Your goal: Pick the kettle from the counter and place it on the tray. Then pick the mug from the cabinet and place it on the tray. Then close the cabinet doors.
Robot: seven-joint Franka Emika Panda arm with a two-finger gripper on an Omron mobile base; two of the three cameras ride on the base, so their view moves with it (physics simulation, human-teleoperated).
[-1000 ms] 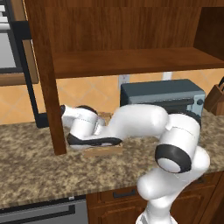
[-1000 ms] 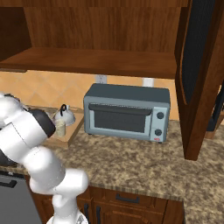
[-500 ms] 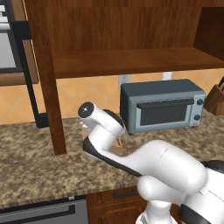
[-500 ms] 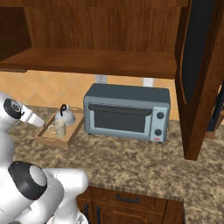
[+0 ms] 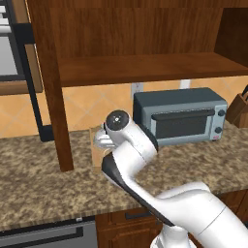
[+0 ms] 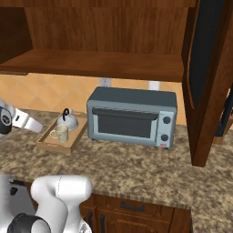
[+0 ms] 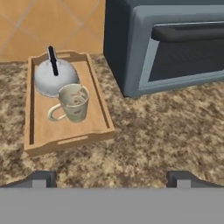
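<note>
The light-wood tray lies on the granite counter, left of a toaster oven. On it stand the silvery kettle at the far end and the cream mug just in front of it, handle to the left. The right base view shows the same tray, kettle and mug. My gripper hovers above the counter short of the tray, open, nothing between its fingertips. Both cabinet doors stand open: the left door and the right door. The cabinet shelf is bare.
A grey toaster oven sits right beside the tray under the shelf. A knife block stands at the far right of the counter. A wall oven is at the left. My own arm hides most of the tray in the left base view.
My arm has swung back and away from the tray, uncovering the kettle and mug on it. The gripper stayed open.
</note>
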